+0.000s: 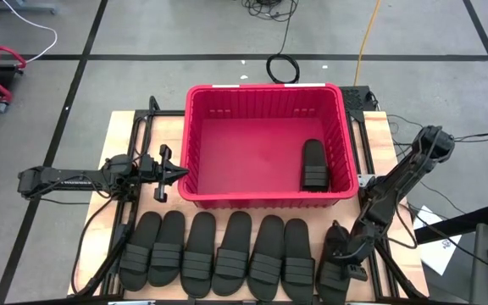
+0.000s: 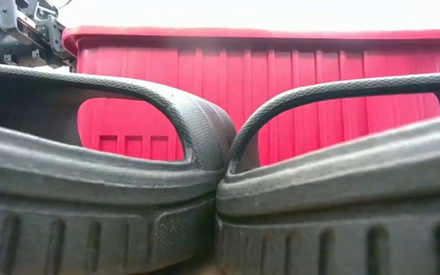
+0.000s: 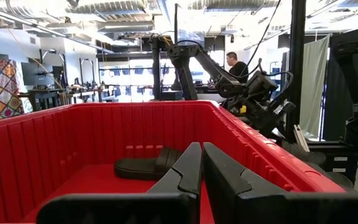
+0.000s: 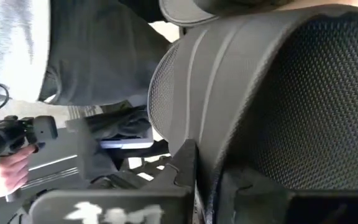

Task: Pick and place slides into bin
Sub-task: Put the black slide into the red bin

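Observation:
The red bin (image 1: 265, 199) stands mid-table with one black slide (image 1: 313, 163) lying flat in its right end, also seen in the left wrist view (image 3: 145, 167). Several more slides (image 1: 219, 258) lie side by side on their soles along the near edge; two of them fill the low view (image 2: 128, 183). My right gripper (image 1: 344, 252) is down on the rightmost slide (image 1: 335, 269) and shut on it. Level with the bin's rim, my left gripper (image 1: 179, 173) waits shut at the bin's left wall (image 3: 201, 171). My right gripper has the rightmost slide's strap (image 4: 207, 155) pinched at its edge. One finger (image 4: 184, 163) lies on the ribbed outer face and the other (image 4: 247, 193) on the meshed side. The fingers slant down from the far right. In the high view the slide lies in the row on the table.
Black frame rails (image 1: 134, 144) run along the table's left and right sides. A cable coil (image 1: 283, 68) lies on the floor behind the bin. In the right wrist view a person's hand (image 4: 5, 165) holds a device beyond the table.

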Robot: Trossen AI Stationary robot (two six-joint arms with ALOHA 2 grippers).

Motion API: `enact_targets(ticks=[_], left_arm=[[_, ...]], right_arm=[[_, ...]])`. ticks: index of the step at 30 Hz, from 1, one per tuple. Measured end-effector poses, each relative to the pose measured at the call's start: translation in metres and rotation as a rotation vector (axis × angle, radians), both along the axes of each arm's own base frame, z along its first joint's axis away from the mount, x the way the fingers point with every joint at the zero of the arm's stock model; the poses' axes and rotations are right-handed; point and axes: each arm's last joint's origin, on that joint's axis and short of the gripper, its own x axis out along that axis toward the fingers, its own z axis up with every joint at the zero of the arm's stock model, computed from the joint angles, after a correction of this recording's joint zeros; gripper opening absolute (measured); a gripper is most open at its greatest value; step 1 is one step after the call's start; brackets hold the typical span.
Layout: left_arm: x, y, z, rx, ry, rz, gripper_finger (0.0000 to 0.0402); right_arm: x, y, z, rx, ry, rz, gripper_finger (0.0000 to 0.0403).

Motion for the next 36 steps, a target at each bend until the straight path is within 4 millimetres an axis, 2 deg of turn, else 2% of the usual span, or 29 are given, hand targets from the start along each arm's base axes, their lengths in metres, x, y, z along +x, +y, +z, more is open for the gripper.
enact_targets(ticks=[3,8,11,16,23,30,33,36], left_arm=[[0.000,0.000,0.000,0.000,0.000,0.000,0.0021],[0.000,0.000,0.000,-0.001,0.000,0.000,0.0021],[0.000,0.000,0.000,-0.003,0.000,-0.001,0.0021],[0.000,0.000,0.000,-0.005,0.001,-0.001,0.0021],[0.000,0.000,0.000,-0.004,0.001,0.000,0.0021],[0.000,0.000,0.000,0.015,0.000,0.003,0.0021],[0.000,0.000,0.000,0.029,0.001,0.005,0.0021],[0.000,0.000,0.000,0.037,0.001,0.006,0.0021]], right_arm=[[0.000,0.000,0.012,0.042,-0.021,-0.006,0.0006],[0.004,0.002,0.050,0.118,-0.147,0.018,0.0005],[0.011,0.000,0.072,0.071,-0.191,0.034,0.0005],[0.021,-0.011,0.122,-0.101,-0.256,0.105,0.0004],[0.024,-0.063,0.182,-0.404,-0.262,0.049,0.0004],[0.030,-0.119,0.239,-0.683,-0.459,-0.135,0.0004],[0.034,-0.149,0.256,-0.812,-0.524,-0.234,0.0004],[0.035,-0.179,0.263,-0.922,-0.530,-0.325,0.0004]])
